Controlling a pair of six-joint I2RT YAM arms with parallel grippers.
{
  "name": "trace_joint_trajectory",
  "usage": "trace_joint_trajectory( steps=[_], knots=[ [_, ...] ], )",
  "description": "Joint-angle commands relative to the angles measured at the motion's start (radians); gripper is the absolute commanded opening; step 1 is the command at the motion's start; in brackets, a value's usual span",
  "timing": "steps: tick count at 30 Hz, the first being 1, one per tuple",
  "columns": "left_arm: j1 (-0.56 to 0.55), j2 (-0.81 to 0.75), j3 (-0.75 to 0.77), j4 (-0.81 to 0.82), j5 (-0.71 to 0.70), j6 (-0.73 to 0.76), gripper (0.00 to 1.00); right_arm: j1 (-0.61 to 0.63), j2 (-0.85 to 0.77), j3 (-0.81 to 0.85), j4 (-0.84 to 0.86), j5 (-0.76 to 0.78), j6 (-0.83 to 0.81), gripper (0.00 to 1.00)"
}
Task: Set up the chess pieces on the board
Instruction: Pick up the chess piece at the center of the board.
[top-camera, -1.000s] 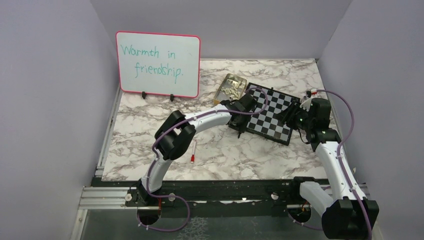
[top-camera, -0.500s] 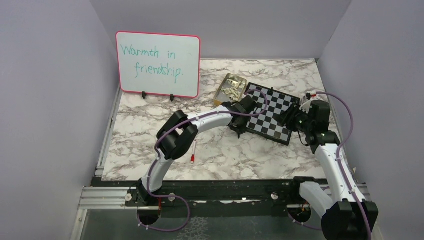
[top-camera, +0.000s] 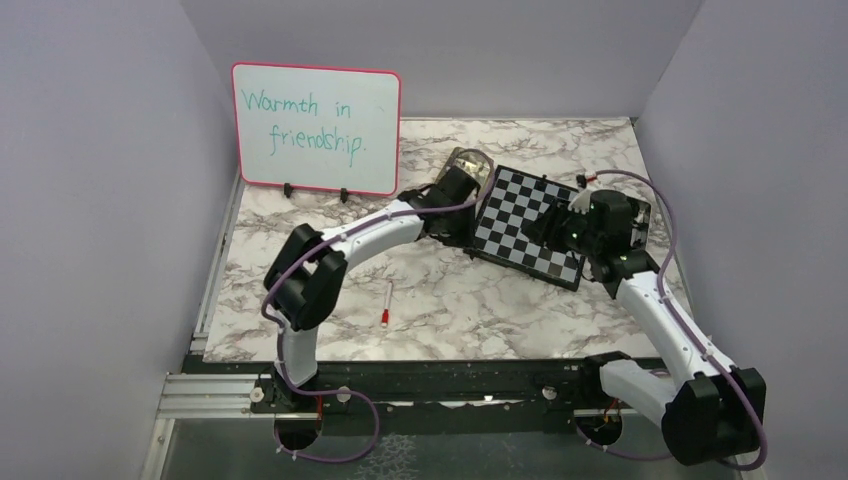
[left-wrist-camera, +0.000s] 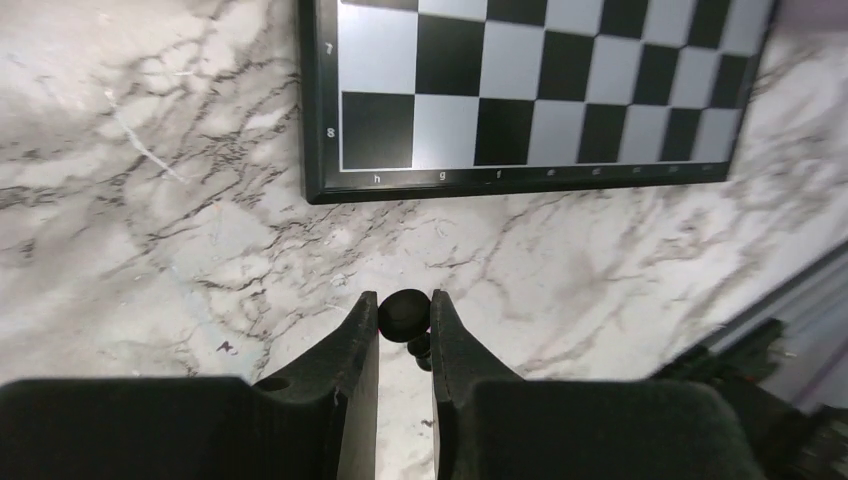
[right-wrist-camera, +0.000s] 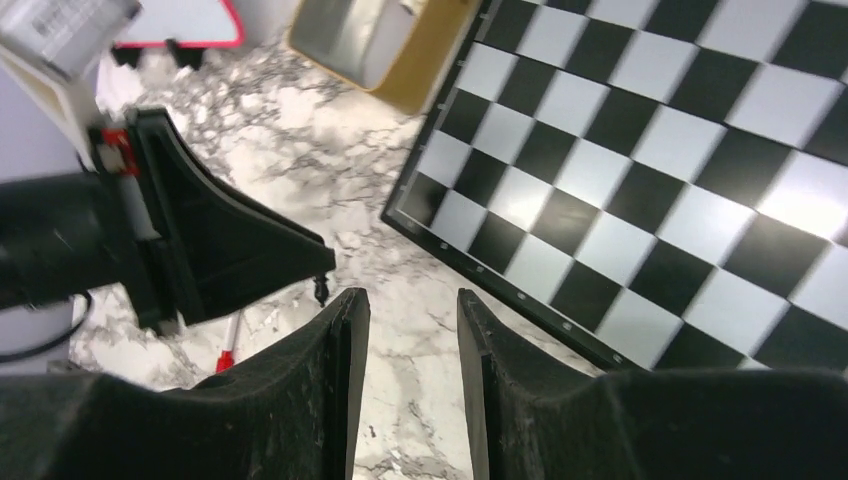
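Quick rundown of the extras sitting around your setup

You've got a pink-framed whiteboard (top-camera: 316, 128) standing upright on two little black feet at the back left of the marble-pattern table (top-camera: 300, 270), with "Warmth in friendship." on it in green handwriting. Just to its right there's a small yellowish tub (top-camera: 465, 160), partly hidden from above; your right wrist view shows its gold wall and greyish inside better (right-wrist-camera: 400, 50). A white pen with a red tip (top-camera: 386, 303) lies on bare marble towards the front middle. Plain lavender walls (top-camera: 100, 220) box it all in, and a black rail (top-camera: 450, 380) runs along the near edge.
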Motion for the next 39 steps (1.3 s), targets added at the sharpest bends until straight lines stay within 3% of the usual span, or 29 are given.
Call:
trace_joint_trajectory(
  steps=[1, 7, 11, 19, 27, 39],
  knots=[
    [0.108, -0.147, -0.11, 0.154, 0.227, -0.109, 0.1, 0.087, 0.023, 0.057, 0.148, 0.066, -0.073, 0.43],
    [0.258, -0.275, -0.242, 0.269, 0.394, -0.185, 0.1, 0.27, 0.071, 0.058, 0.329, 0.127, -0.304, 0.44],
    [0.308, -0.337, -0.287, 0.294, 0.468, -0.213, 0.1, 0.432, 0.049, -0.01, 0.509, 0.15, -0.563, 0.44],
    [0.351, -0.464, -0.432, 0.44, 0.615, -0.331, 0.1, 0.581, -0.014, -0.278, 0.912, -0.056, -1.191, 0.43],
    [0.351, -0.54, -0.511, 0.508, 0.658, -0.42, 0.1, 0.639, 0.069, -0.256, 0.961, 0.013, -1.397, 0.4],
    [0.351, -0.563, -0.582, 0.623, 0.64, -0.521, 0.1, 0.741, 0.147, -0.221, 1.018, 0.102, -1.474, 0.35]
  ],
)
